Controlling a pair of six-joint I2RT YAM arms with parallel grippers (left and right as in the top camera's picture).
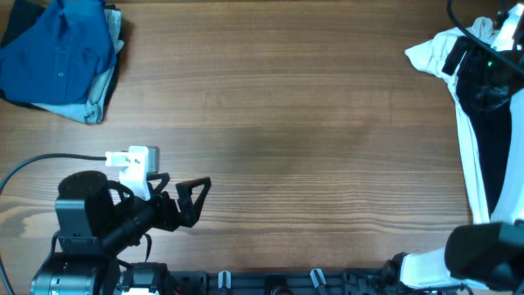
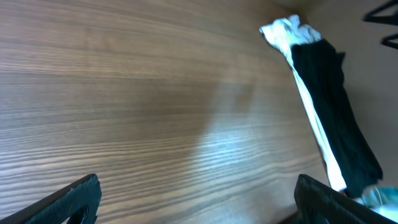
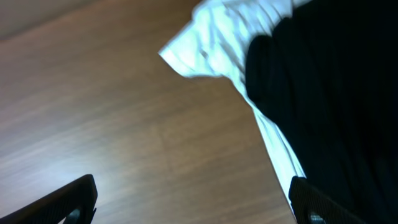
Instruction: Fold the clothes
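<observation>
Limp black T-shirt (image 2: 323,106) on crumpled white T-shirt (image 2: 286,31), grained wooden table (image 2: 124,93); all jaws wide.

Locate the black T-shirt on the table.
In the overhead view, the black T-shirt lies at the right edge of the table, on top of the white T-shirt, opposite the blue buttoned shirt.

The black T-shirt of soft thin fabric (image 1: 490,147) lies crumpled into a long narrow strip at three o'clock on the wooden table (image 1: 286,123), running twelve-to-six, overlapping a white garment (image 1: 434,51).
</observation>
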